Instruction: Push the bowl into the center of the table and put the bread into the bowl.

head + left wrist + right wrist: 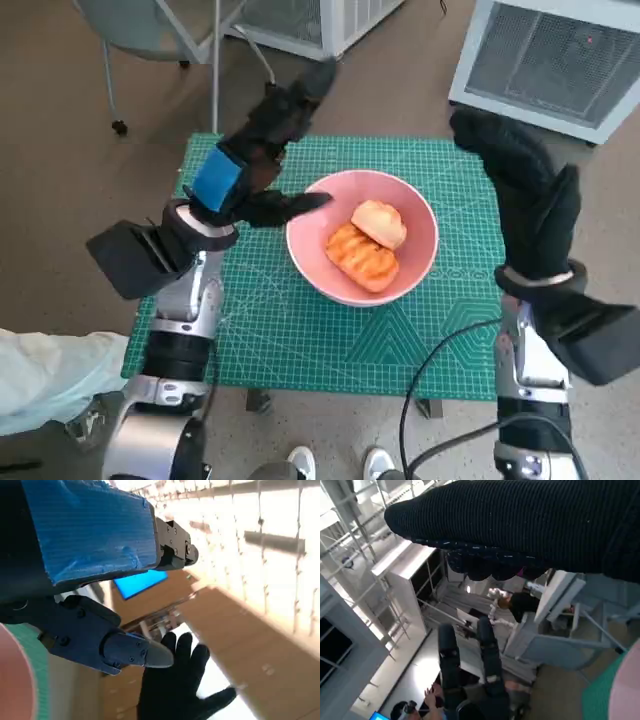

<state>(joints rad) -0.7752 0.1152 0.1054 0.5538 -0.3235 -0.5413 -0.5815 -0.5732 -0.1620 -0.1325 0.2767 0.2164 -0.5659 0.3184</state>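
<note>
Bread inside bowl, long axis diagonal; left hand and right hand spread, empty.

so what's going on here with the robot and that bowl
A humanoid robot stands at a small table with a green mat. The pink bowl sits near the middle of the mat, and two pieces of bread already lie inside it. Neither hand holds anything: the left hand is raised just beside the bowl's rim with its fingers spread, and the right hand is lifted open on the other side. The job looks about done.
</note>
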